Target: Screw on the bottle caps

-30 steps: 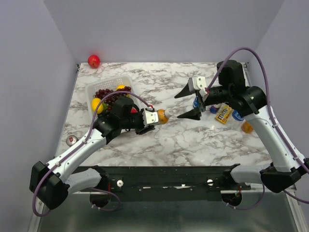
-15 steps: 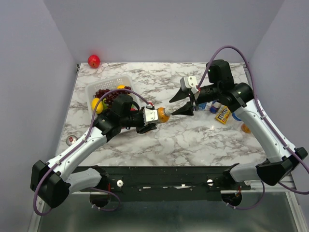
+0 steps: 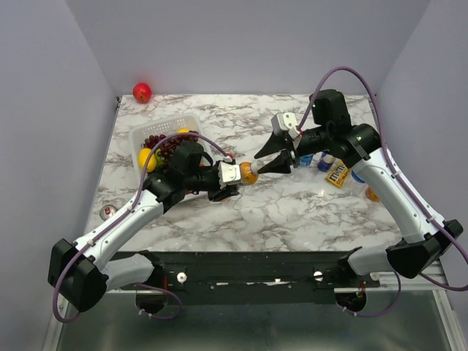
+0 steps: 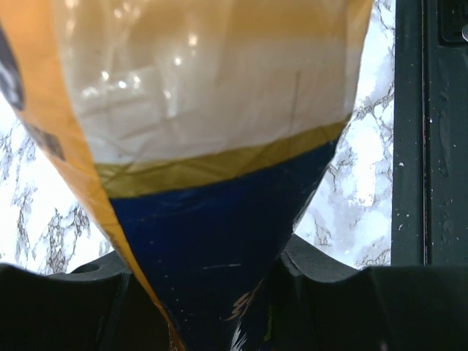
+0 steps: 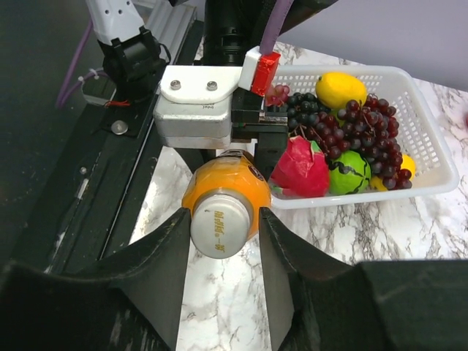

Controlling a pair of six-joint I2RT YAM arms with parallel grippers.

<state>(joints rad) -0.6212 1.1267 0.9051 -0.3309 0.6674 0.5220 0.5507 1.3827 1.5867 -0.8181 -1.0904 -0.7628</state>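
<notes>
A small orange drink bottle (image 3: 248,175) is held level above the table, my left gripper (image 3: 235,176) shut on its dark-labelled body. That body fills the left wrist view (image 4: 212,139), pinched between the jaws of my left gripper (image 4: 212,307). A white bottle cap (image 5: 220,224) sits on the neck and faces the right wrist camera. My right gripper (image 5: 222,235) has come in from the right (image 3: 257,164), and its two black fingers close on either side of the cap. The orange shoulder (image 5: 219,179) shows behind the cap.
A white basket (image 3: 137,137) of toy fruit stands behind the left arm, its rim (image 5: 439,179) near the bottle. A red ball (image 3: 142,92) lies at the back left. More bottles (image 3: 325,161), a yellow candy packet (image 3: 338,173) and an orange bottle (image 3: 374,193) lie under the right arm.
My right gripper has moved left to the bottle's cap end and narrowed its wide-open jaws onto the cap. The left arm has stayed almost still with the bottle.
</notes>
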